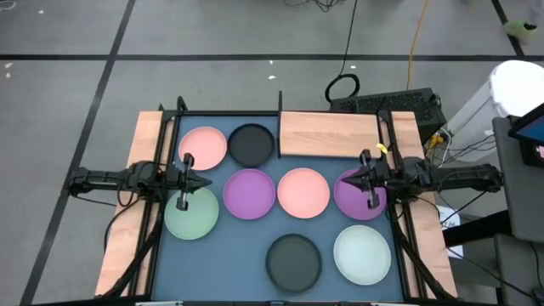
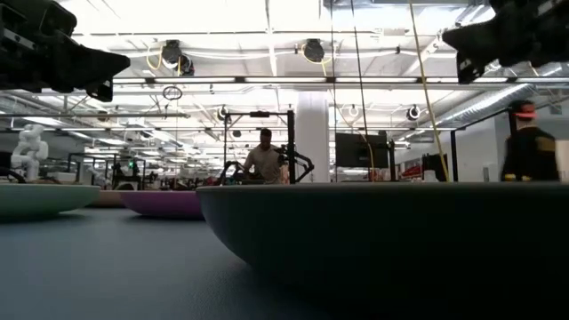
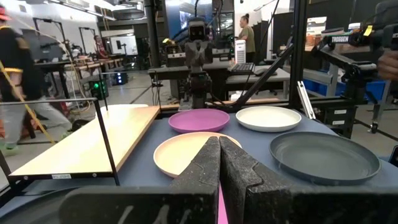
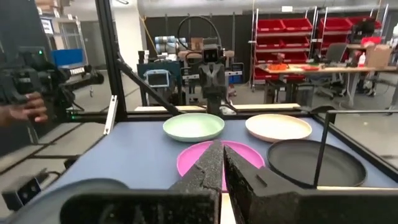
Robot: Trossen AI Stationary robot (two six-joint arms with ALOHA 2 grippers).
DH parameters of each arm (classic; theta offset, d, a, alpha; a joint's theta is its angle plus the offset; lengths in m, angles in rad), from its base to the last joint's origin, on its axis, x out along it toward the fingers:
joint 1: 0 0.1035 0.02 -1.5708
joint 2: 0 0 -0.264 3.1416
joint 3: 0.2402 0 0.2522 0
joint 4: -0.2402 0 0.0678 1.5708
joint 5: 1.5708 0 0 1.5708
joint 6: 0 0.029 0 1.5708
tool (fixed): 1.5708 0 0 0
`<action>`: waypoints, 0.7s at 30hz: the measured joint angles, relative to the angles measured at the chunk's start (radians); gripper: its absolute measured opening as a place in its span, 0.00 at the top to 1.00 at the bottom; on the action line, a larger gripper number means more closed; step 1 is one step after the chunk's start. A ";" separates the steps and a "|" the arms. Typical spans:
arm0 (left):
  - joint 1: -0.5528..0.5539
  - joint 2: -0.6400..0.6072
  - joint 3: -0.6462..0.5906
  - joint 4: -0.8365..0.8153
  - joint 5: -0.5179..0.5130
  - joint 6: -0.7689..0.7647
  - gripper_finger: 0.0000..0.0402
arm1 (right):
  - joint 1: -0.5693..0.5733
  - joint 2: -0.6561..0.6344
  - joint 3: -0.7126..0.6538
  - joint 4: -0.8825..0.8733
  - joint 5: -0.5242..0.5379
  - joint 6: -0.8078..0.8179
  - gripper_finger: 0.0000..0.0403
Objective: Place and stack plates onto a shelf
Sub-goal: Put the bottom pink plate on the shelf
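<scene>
Eight plates lie flat on the blue mat (image 1: 229,246): a pink plate (image 1: 203,146) and a black plate (image 1: 252,144) at the far side; a green plate (image 1: 191,212), a purple plate (image 1: 249,194), a pink plate (image 1: 303,192) and a purple plate (image 1: 353,201) in the middle row; a black plate (image 1: 294,260) and a pale green plate (image 1: 363,253) near. The wooden shelf (image 1: 330,133) stands at the far right, bare. My left gripper (image 1: 206,182) (image 3: 219,149) hovers shut over the green plate's edge. My right gripper (image 1: 342,178) (image 4: 222,152) hovers shut over the right purple plate's edge.
Dark frame rails (image 1: 161,144) run along the mat's left and right sides. The shelf has thin black posts (image 3: 107,134) at its corners. Cables and a keyboard (image 1: 399,104) lie beyond the far edge. People stand in the room behind (image 2: 264,160).
</scene>
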 joint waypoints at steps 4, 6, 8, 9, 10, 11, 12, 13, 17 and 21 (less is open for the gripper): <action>0.000 0.000 0.000 0.000 0.000 -0.002 1.00 | 0.000 0.087 0.082 0.000 0.000 0.051 1.00; 0.000 0.000 0.000 0.000 0.000 -0.001 1.00 | 0.000 0.131 0.124 -0.006 0.000 0.072 1.00; 0.000 0.000 0.000 0.000 0.000 -0.001 1.00 | 0.000 0.175 0.160 -0.008 0.000 0.091 1.00; 0.000 0.000 0.000 0.000 0.000 -0.001 1.00 | 0.000 0.196 0.179 -0.010 0.000 0.099 1.00; 0.000 0.000 0.000 0.000 0.000 -0.001 1.00 | 0.000 0.215 0.198 -0.016 0.000 0.106 1.00; 0.000 0.000 0.000 0.000 0.000 -0.001 1.00 | 0.000 0.235 0.216 -0.024 0.000 0.113 1.00; 0.000 0.000 0.000 0.000 0.000 -0.002 1.00 | 0.000 0.253 0.234 -0.036 0.000 0.115 1.00; 0.000 0.000 0.000 0.000 0.000 -0.001 1.00 | 0.000 0.271 0.251 -0.052 0.000 0.116 1.00; 0.000 0.000 0.000 0.000 0.000 -0.007 1.00 | 0.000 0.331 0.321 -0.123 0.011 0.116 1.00; 0.000 0.000 0.000 0.000 0.000 -0.007 1.00 | 0.001 0.372 0.380 -0.202 0.066 0.116 1.00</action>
